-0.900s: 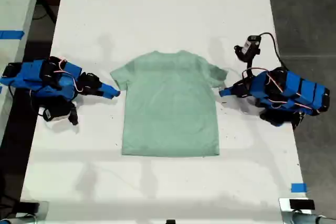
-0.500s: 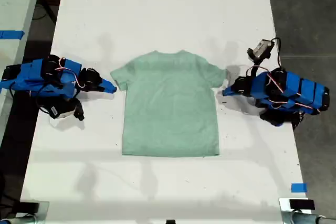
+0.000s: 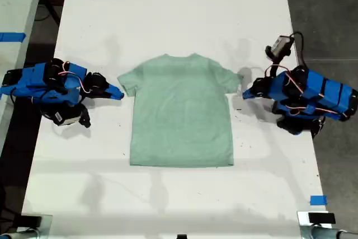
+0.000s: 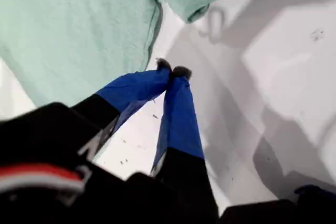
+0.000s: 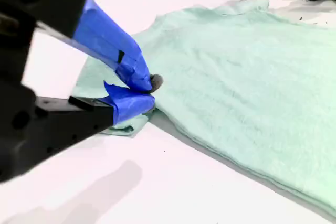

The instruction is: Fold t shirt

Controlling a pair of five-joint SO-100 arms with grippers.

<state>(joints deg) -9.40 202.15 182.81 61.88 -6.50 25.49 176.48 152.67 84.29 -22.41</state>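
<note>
Currently the t shirt (image 3: 181, 117) lies flat on the white worktop (image 3: 168, 15) between both end effectors. My first end effector (image 4: 172, 70): tips pressed together, empty, just beside a sleeve. My second end effector (image 5: 148, 94): tips together at the other sleeve's edge; grip on cloth unclear

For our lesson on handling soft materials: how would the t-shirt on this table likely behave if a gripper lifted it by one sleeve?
The t shirt lies flat and thin on the table, so it would probably droop limply. Being cloth, it likely weighs little. Its sleeve edge already curls, so it may bunch when dragged.
</note>
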